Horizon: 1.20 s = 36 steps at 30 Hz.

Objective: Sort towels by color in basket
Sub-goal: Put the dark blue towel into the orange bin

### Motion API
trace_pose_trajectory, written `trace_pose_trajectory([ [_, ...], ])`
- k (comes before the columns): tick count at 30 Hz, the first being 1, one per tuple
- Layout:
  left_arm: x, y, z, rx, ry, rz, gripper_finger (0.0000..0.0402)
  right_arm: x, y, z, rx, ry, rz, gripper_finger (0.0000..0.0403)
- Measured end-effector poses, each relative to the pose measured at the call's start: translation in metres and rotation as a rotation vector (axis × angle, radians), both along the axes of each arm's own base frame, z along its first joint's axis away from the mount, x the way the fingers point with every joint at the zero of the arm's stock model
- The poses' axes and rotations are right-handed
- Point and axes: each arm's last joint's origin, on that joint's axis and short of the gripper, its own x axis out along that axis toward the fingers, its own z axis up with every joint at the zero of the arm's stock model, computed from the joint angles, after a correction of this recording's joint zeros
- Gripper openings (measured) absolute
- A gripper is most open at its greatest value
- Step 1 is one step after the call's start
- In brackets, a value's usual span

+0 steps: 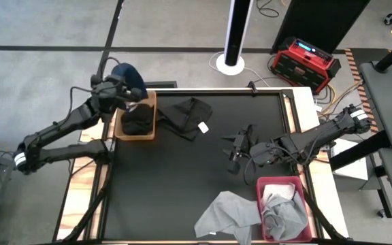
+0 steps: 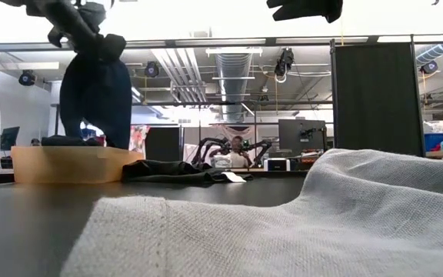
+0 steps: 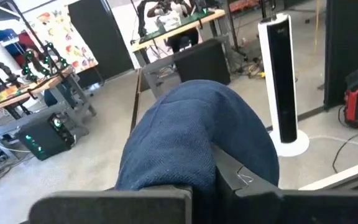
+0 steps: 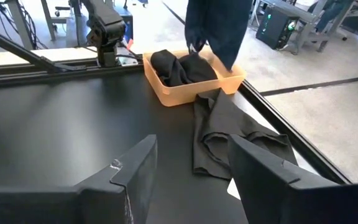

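A grey towel (image 1: 226,214) is spilled half out of the red basket (image 1: 281,184), nearest the front edge. Just beyond that basket, the right gripper (image 1: 235,151) is held low with jaws spread, nothing in it. Further off, a black towel (image 1: 189,116) is left beside the tan basket (image 1: 136,134). Over that basket a navy towel (image 1: 129,76) is pinched in the left gripper (image 1: 118,92), probably for dropping among the darks. Plenty of open mat is left in between.
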Motion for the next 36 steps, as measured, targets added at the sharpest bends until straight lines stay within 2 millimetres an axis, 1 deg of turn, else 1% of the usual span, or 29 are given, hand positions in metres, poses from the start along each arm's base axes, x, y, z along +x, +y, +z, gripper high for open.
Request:
trace_pose_trajectory([
  [6,0.011,0.007,-0.009,-0.037,0.03,-0.005,0.0,0.0,0.0,0.0,0.0,0.0,0.0,0.0189],
  [12,0.017,0.015,-0.012,-0.082,-0.042,-0.122,0.0,0.0,0.0,-0.001,-0.001,0.004,0.0,0.0189],
  [16,0.013,0.023,-0.013,-0.103,-0.082,-0.127,0.0,-0.001,0.0,-0.003,0.002,0.006,-0.003,0.0189],
  [20,0.007,0.032,-0.014,-0.158,-0.164,-0.205,0.0,-0.001,0.0,-0.007,0.002,0.015,-0.004,0.0189],
  [23,0.001,0.038,-0.014,-0.182,-0.21,-0.219,0.0,-0.001,-0.001,-0.009,0.006,0.017,-0.007,0.0189],
  [29,-0.004,0.042,-0.017,-0.267,-0.283,-0.311,0.0,-0.002,-0.001,-0.011,0.005,0.023,-0.008,0.0189],
  [31,-0.006,0.042,-0.019,-0.284,-0.274,-0.279,0.0,-0.002,-0.001,-0.011,0.005,0.024,-0.007,0.0189],
  [34,-0.011,0.041,-0.025,-0.306,-0.216,-0.151,0.0,-0.002,-0.001,-0.012,0.005,0.024,-0.008,0.0189],
  [36,-0.014,0.039,-0.03,-0.338,-0.174,-0.099,0.0,-0.002,-0.001,-0.012,0.005,0.026,-0.007,0.0189],
])
